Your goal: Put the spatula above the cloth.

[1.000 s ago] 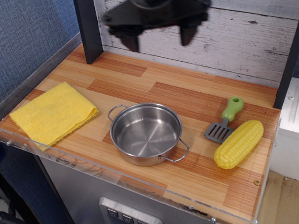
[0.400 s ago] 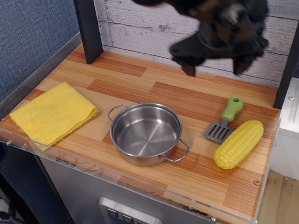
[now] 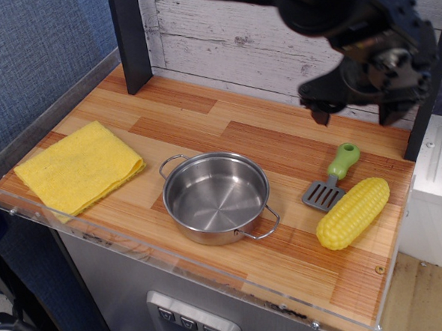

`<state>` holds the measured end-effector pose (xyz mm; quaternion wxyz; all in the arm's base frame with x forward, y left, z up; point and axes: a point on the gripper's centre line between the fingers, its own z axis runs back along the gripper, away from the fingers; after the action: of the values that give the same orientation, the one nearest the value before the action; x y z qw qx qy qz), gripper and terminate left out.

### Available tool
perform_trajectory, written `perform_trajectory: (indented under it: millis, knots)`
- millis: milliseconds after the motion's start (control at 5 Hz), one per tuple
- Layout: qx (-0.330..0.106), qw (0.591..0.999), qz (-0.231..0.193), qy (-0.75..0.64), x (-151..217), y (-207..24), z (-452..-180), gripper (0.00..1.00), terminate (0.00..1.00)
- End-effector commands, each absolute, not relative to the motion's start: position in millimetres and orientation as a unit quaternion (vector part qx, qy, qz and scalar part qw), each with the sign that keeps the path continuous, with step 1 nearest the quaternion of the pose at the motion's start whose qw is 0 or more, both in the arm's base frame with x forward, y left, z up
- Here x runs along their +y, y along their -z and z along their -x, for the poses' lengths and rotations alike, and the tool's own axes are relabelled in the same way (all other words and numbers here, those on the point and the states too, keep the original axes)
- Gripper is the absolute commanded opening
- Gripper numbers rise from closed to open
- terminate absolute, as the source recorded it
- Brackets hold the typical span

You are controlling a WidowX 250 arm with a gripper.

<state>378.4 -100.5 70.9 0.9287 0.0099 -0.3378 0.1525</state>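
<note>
Far to the left of the claw (image 3: 355, 117), and nearer the front edge, the yellow cloth (image 3: 79, 167) lies flat on the wooden bench (image 3: 227, 135), folded into a rough square with one corner pointing toward the bench's front-left rim. Nothing rests on it.

Lower and to the left of the claw, about midway along the bench, stands a steel pot (image 3: 216, 196) with two wire loop handles, one at its back-left and one at its front-right. It sits upright and its bowl shows only bare metal. It is well apart from the cloth.

Almost directly below the claw lies the spatula (image 3: 330, 177). Its light green handle points up toward the claw and the back wall, and its dark grey slotted blade points toward the front of the bench. The blade lies just beside the corn cob (image 3: 354, 212), which is set diagonally below the claw and a little to its right; whether blade and cob actually touch is hard to say from this angle.

The claw itself hangs in the air above the back-right part of the bench, in front of the whitewashed plank wall (image 3: 220, 30). Its two dark fingers (image 3: 319, 116) point downward with a wide gap between them, and nothing is held there. It is clear of the spatula handle beneath it, with bare bench visible between them.
</note>
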Motion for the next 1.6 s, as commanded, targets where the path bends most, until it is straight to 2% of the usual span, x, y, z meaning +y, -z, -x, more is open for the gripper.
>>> perform_trajectory:
  millis: [0, 200, 400, 600, 1200, 1400]
  knots:
    - [-0.341, 0.930, -0.007, -0.139, -117.6, -62.0, -384.8, 1.00, 0.00]
    - [-0.310, 0.942, -0.010, -0.127, -117.3, -51.3, -367.2, 1.00, 0.00]
    - [-0.251, 0.959, -0.017, -0.129, -111.0, -47.9, -354.5, 1.00, 0.00]
    - [-0.225, 0.964, -0.033, -0.139, -106.6, -45.8, -349.2, 1.00, 0.00]
    - [-0.212, 0.966, -0.053, -0.136, -101.7, -24.2, -372.1, 1.00, 0.00]
    - [-0.215, 0.966, -0.055, -0.131, -102.3, -21.0, -372.0, 0.00, 0.00]
